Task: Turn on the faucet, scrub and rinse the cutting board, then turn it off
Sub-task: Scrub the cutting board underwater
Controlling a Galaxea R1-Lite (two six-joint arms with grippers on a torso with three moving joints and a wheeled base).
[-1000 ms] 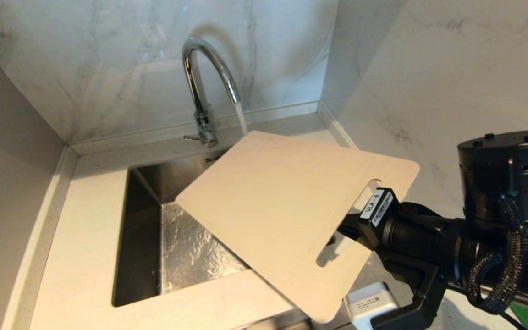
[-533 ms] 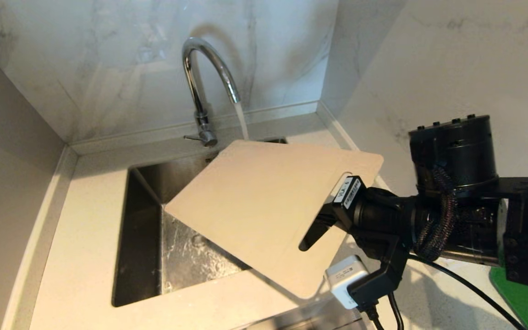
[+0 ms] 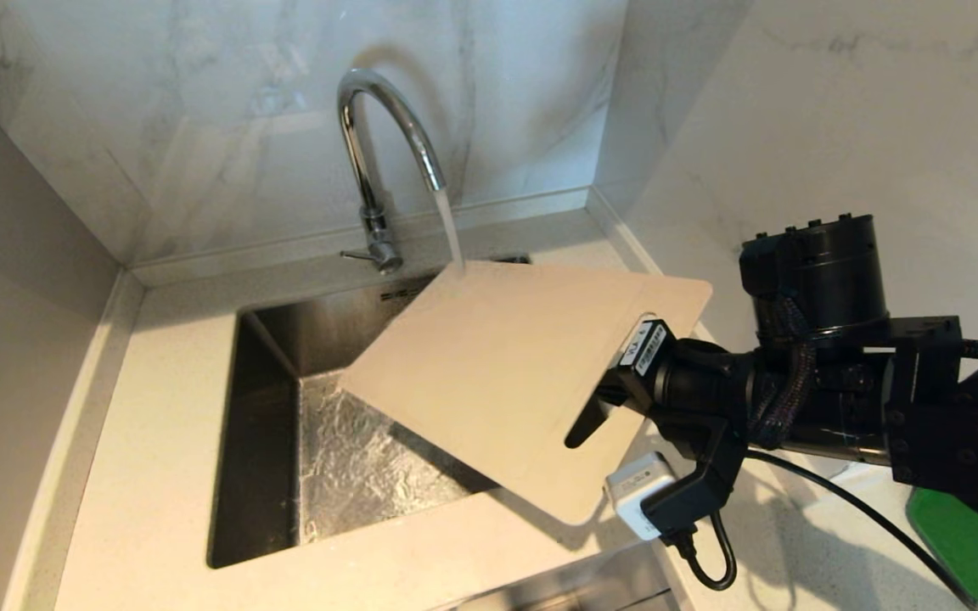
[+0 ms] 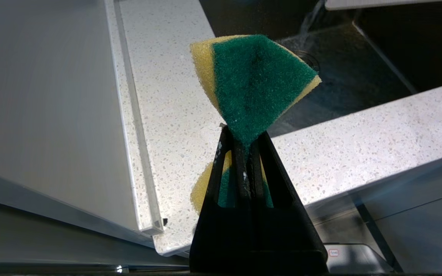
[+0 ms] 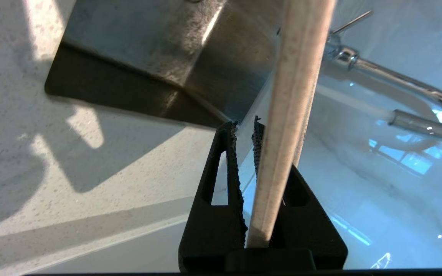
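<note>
Rinse step in hand, judging by the layout: water runs from the faucet (image 3: 387, 144) onto the far left corner of the cutting board (image 3: 497, 373), which is held tilted over the sink (image 3: 260, 441), handle-slot end to the right, low edge toward the near side. To do it well, keep the board sloped so the runoff drops into the basin and not onto the counter (image 3: 149, 407), and sweep the stream across the whole face rather than leaving it on that one corner; keep the grip firm since a wet plastic board likely slips. Right gripper (image 5: 246, 132) comes in from the right, angled steeply downward, clamped narrow on the board's edge near the slot; the right wrist view shows the board edge-on between the pads. Right arm reaches across the counter's right side toward the sink. Left gripper (image 4: 244, 145) is closed tight on a yellow-and-green sponge (image 4: 253, 82), parked off the near left side of the sink, above the counter's front edge, out of the head view. Scrubbing looks not yet under way; sponge and board are well apart.
</note>
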